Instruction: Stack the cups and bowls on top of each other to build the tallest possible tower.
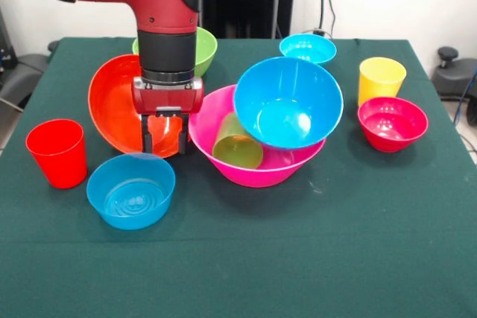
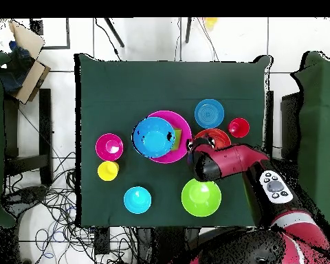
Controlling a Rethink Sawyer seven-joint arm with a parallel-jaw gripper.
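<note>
Over the tilted orange bowl (image 1: 119,109) hangs the gripper (image 1: 164,139), fingers apart and gripping nothing. Just beside it sits the pink bowl (image 1: 257,173), with the green cup (image 1: 237,144) lying inside and the big blue bowl (image 1: 287,102) tipped on top.

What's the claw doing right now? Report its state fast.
Claw: open, holding nothing; its two fingers hang apart in front of the tilted orange bowl, next to the pink bowl.

Green-clothed table (image 1: 313,258); perhaps ten vessels.
</note>
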